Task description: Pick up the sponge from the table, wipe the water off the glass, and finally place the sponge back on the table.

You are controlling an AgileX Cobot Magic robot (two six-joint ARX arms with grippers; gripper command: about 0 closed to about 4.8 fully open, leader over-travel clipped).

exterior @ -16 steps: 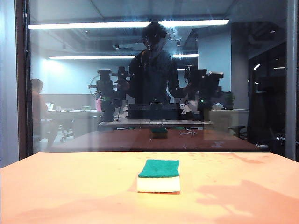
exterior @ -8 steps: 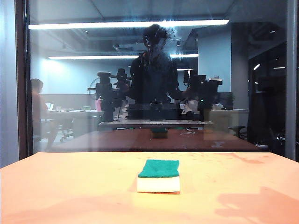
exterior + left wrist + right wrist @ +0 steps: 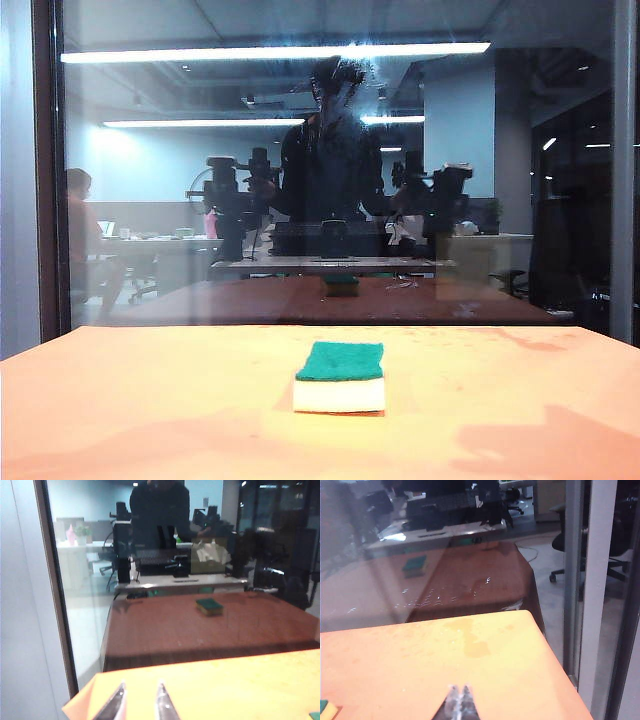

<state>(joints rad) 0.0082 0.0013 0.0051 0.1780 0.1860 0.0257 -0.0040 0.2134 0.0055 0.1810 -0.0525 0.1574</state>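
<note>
The left gripper (image 3: 140, 702) hangs over the near left part of the orange table (image 3: 150, 400) with its 2 fingers spread and empty, while the right gripper (image 3: 459, 700) hangs over the right part with its tips pressed together, holding nothing. The green-topped sponge (image 3: 340, 377) lies flat mid-table, well apart from both. Behind it the glass (image 3: 340, 180) stands upright, faint whitish flecks, probably water (image 3: 440, 597), low on it.
</note>
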